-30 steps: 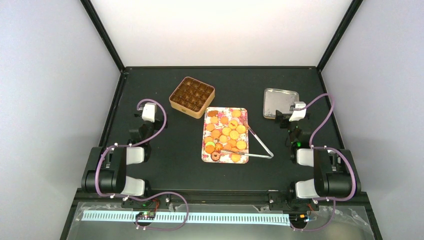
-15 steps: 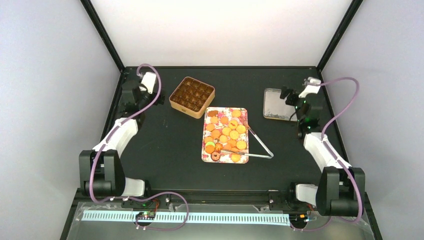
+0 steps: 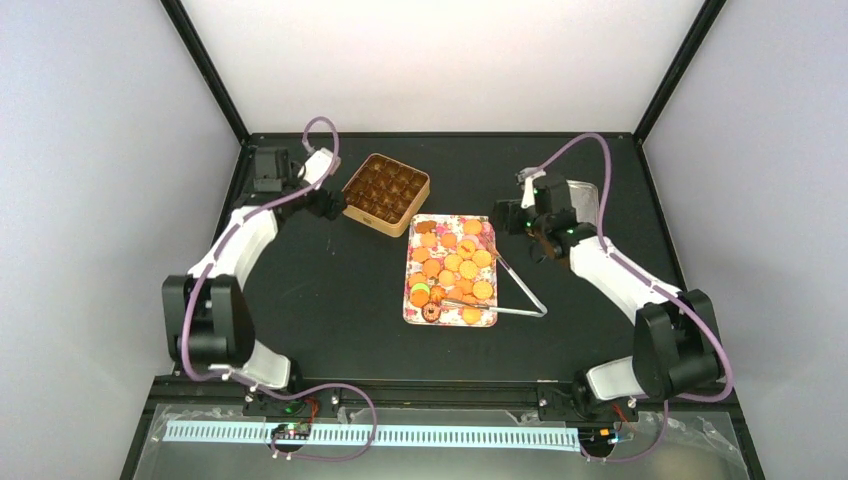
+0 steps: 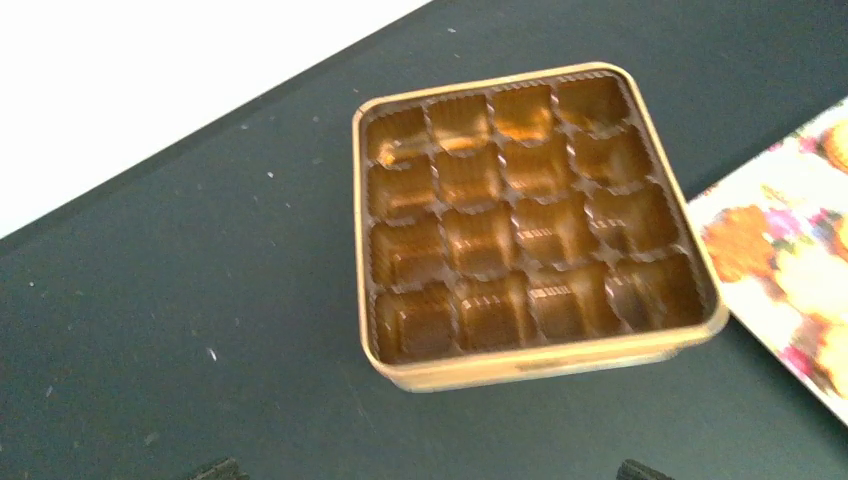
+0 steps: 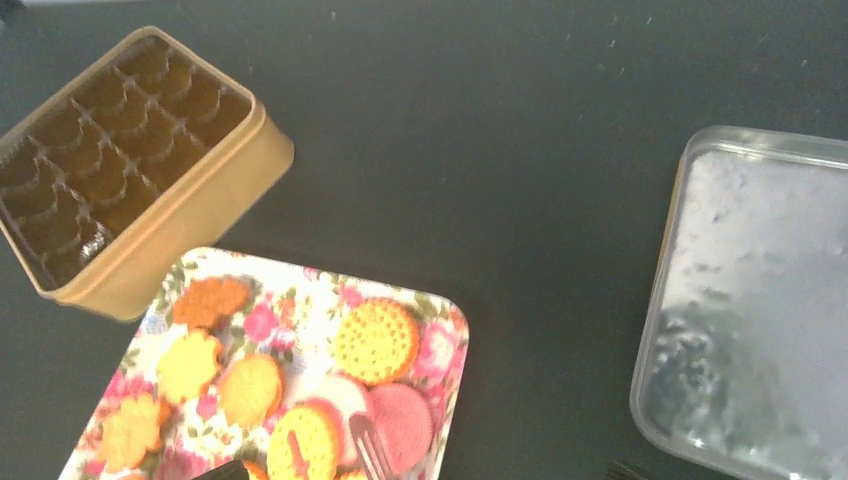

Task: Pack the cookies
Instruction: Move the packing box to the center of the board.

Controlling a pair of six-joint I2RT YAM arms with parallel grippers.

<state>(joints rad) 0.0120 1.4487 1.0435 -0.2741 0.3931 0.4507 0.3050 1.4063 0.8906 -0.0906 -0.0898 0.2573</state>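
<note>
Both arms have been swung inward, left gripper [image 3: 328, 205] beside the square tin [image 3: 384, 188], right gripper [image 3: 503, 218] near the floral tray [image 3: 408, 312], each spread wide. Round orange-golden cookies [image 3: 452, 264] are laid across that tray.

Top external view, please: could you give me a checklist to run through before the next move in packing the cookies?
1. Square tin: all sixteen plastic compartments empty: ok.
2. Cookies all on the floral tray, none spilled: ok.
3. Tongs free, tips resting on the tray: ok.
4. Left hand open and empty, beside the tin: ok.
5. Right hand open and empty, near the tray's far right corner: ok.
6. Silvery lid off and apart from the tin: ok.
</note>
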